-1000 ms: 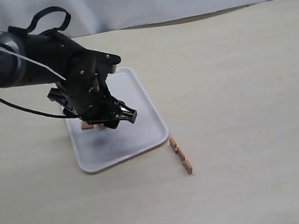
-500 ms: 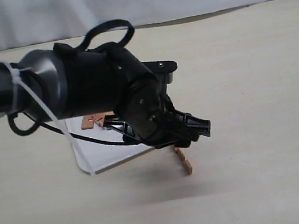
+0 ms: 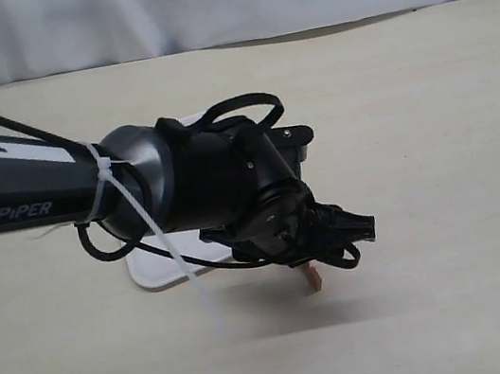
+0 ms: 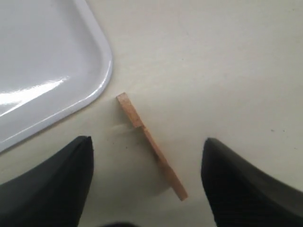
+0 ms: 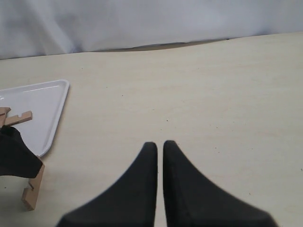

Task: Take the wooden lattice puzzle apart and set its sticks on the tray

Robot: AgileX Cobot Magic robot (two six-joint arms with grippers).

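Observation:
One notched reddish-brown stick (image 4: 151, 144) lies on the table just off the corner of the white tray (image 4: 52, 56). My left gripper (image 4: 147, 140) hangs open above this stick, one finger on each side, touching nothing. In the exterior view the left gripper (image 3: 360, 243) hides all but the stick's end (image 3: 313, 278). More sticks (image 5: 16, 117) rest on the tray (image 5: 42, 106), partly cut off by the picture's edge. No assembled lattice puzzle shows. My right gripper (image 5: 159, 144) is shut and empty over bare table, out of the exterior view.
The left arm (image 3: 164, 187) covers most of the tray (image 3: 149, 269) in the exterior view. A pale cloth backdrop (image 3: 219, 0) closes off the far edge of the table.
My left arm has swung from above the tray to the right and toward the camera, over the stick on the table. It now hides most of the tray.

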